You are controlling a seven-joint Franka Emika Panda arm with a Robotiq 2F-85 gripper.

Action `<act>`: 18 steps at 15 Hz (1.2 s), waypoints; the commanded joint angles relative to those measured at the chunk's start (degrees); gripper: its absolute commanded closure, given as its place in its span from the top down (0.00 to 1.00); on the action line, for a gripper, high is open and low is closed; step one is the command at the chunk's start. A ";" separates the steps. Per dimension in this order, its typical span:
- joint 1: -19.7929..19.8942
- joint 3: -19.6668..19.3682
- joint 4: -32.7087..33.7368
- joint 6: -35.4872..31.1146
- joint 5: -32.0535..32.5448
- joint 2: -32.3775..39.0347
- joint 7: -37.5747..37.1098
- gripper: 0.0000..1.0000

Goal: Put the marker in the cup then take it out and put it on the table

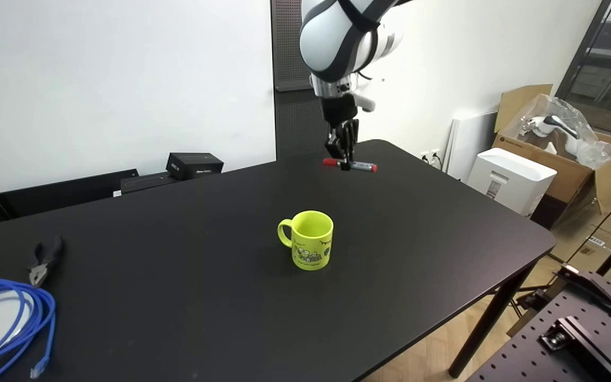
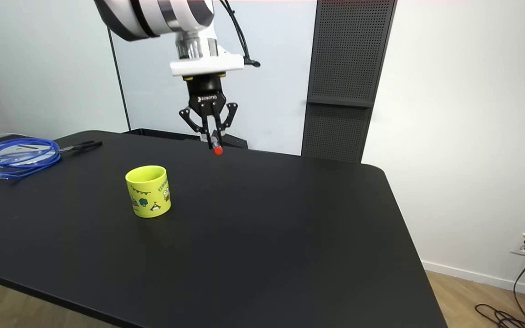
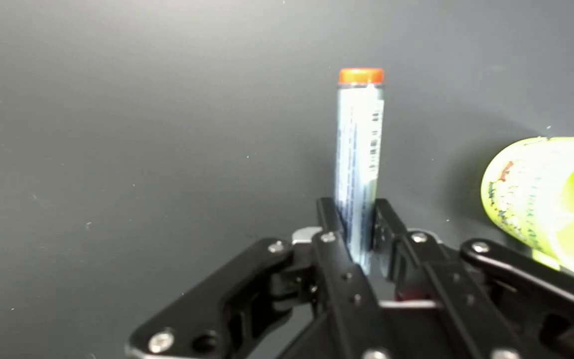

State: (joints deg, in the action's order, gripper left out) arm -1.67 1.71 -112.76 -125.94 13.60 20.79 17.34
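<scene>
Black bench [image 1: 189, 286] below, your hand [image 3: 355, 212] is clasping the marker [image 3: 359, 154] crosswise, likely risking lodging it across the near-left mug [image 1: 312, 243].

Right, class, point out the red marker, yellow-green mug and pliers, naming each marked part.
Red marker [image 3: 358, 164], in the wrist view: on its printed barrel.
Yellow-green mug [image 1: 310, 248], in an exterior view: on its outer wall.
Pliers [image 1: 50, 257], in an exterior view: on a dark handle.
</scene>
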 commanded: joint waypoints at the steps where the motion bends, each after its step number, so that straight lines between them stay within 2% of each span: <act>1: -1.98 0.80 -2.86 8.28 2.62 -7.21 -1.00 0.05; 5: -4.04 3.08 -4.49 16.55 3.82 -10.80 -0.22 0.05; 12: -6.73 6.27 -4.69 17.08 3.46 -7.54 -0.46 0.05; 18: -8.26 7.38 -3.16 19.64 3.34 -3.18 -1.02 0.05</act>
State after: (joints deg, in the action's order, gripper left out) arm -9.36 8.74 -117.87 -109.14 16.47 15.68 17.42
